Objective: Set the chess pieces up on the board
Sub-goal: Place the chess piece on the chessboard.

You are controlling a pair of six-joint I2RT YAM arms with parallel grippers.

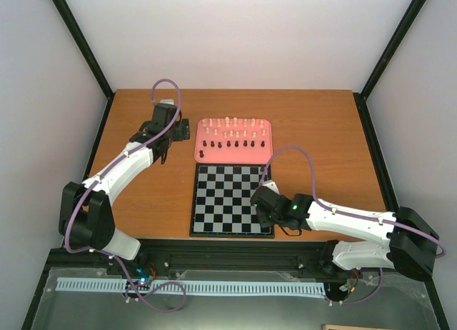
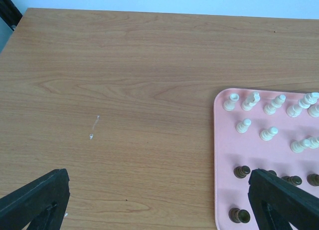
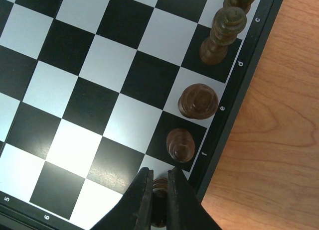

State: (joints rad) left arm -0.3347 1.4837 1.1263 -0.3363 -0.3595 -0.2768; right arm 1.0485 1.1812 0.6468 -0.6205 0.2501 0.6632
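- Wood-grain table (image 1: 321, 130) between pale walls carries the whole scene, with both arms reaching in from the near edge.
- Right pincer (image 3: 158, 197) is clenched on a dark pawn-like piece (image 3: 160, 186), one black finger on each side of it.
- That piece stands upright, its long axis vertical and its rounded top towards the wrist camera. It sits over the pale square at the board's edge; whether its base touches the square I cannot tell.
- Just beyond it, along the same edge row, stand more dark pieces (image 3: 198, 100): a small round-headed one on the square marked f, a broader domed one at e, a taller ringed one at d, and another cut off by the frame near c.
- All are glossy brown-black, upright, and seen almost end-on.
- Around them lies the board (image 3: 99, 90), black and pale-grey checks within a thin dark border, at the table's near middle, directly in front of the pink tray (image 1: 198, 153).
- Cream pieces (image 2: 271, 104) stand in the tray's far rows, and dark tray pieces (image 2: 242, 171) in its nearer rows, all upright.
- Left pincer (image 2: 159, 205) is released, jaws spread wide and holding nothing, hanging over bare wood at the tray's left edge.
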